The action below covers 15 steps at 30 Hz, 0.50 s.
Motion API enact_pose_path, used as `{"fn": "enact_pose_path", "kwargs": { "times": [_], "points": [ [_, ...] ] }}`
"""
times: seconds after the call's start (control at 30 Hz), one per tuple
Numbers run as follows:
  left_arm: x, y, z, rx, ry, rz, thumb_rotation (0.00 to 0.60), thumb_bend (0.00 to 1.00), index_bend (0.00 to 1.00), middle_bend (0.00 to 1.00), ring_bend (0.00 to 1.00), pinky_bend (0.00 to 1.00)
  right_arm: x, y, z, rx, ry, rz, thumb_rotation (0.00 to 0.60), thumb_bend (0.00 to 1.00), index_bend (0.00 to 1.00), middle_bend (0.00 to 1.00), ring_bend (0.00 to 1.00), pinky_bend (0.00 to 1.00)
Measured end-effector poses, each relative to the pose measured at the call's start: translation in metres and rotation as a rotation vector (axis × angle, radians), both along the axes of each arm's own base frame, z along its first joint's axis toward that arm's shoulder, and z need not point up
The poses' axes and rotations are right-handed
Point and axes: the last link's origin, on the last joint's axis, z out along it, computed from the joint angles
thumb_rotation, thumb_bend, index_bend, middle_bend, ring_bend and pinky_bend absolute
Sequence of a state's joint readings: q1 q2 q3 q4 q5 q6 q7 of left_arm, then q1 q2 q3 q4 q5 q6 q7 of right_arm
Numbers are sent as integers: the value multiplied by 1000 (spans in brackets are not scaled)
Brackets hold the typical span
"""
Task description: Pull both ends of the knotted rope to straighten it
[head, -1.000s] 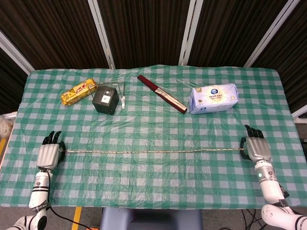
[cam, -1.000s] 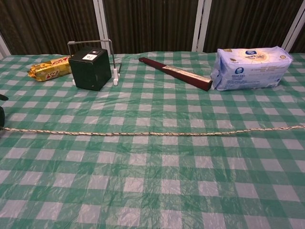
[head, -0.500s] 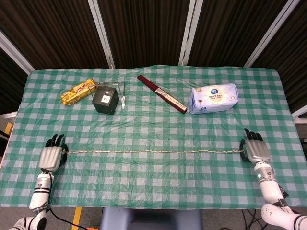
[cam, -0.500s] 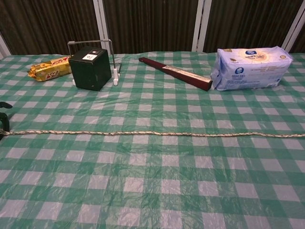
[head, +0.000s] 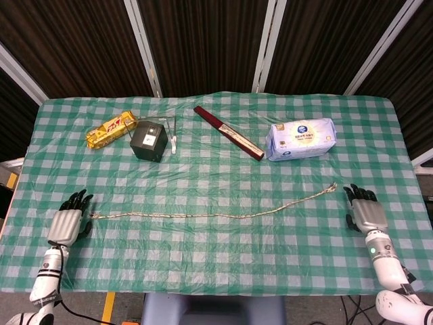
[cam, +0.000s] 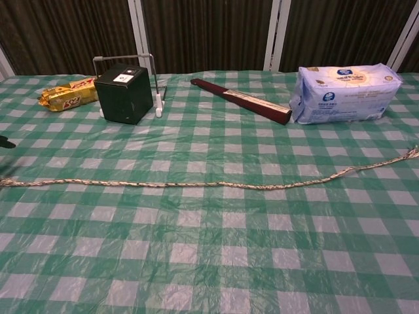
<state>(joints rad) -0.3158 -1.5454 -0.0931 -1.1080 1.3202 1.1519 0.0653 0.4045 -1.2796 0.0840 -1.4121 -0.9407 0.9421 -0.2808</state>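
- The rope (head: 210, 215) lies loose on the worktop (head: 216, 264), nearly straight across the near half, with its right end curving up toward the far edge.
- My left hand (head: 67, 222) rests near the worktop's left edge, fingers apart, holding nothing; the rope's left end lies just beside it.
- My right hand (head: 366, 211) sits near the right edge, fingers spread and empty, close to the rope's frayed right end but apart from it.
- Toward the far edge stand a yellow snack packet (head: 110, 130), a black box (head: 149, 142), a dark red flat case (head: 228, 133) and a tissue pack (head: 300, 138).
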Motion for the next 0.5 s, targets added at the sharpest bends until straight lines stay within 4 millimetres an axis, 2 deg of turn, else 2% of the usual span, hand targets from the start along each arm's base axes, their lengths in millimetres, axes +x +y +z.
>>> {"fn": "enact_pose_path", "kwargs": {
  "times": [0.13, 0.27, 0.37, 0.5],
  "points": [
    [4, -5, 19, 46, -45, -20, 600, 447, 0, 0, 0, 197, 2, 7, 10, -35, -11, 20, 600, 485, 0, 0, 0, 0],
    [10, -17, 49, 114, -81, -62, 600, 443, 0, 0, 0, 188, 10, 21, 26, -108, -11, 81, 600, 432, 0, 0, 0, 0],
    [15, -32, 72, 140, -97, -95, 600, 443, 0, 0, 0, 172, 19, 38, 43, -188, -9, 151, 600, 404, 0, 0, 0, 0],
    [20, -61, 98, 156, -121, -139, 600, 441, 0, 0, 0, 142, 30, 76, 67, -298, -6, 247, 600, 396, 0, 0, 0, 0]
  ]
}}
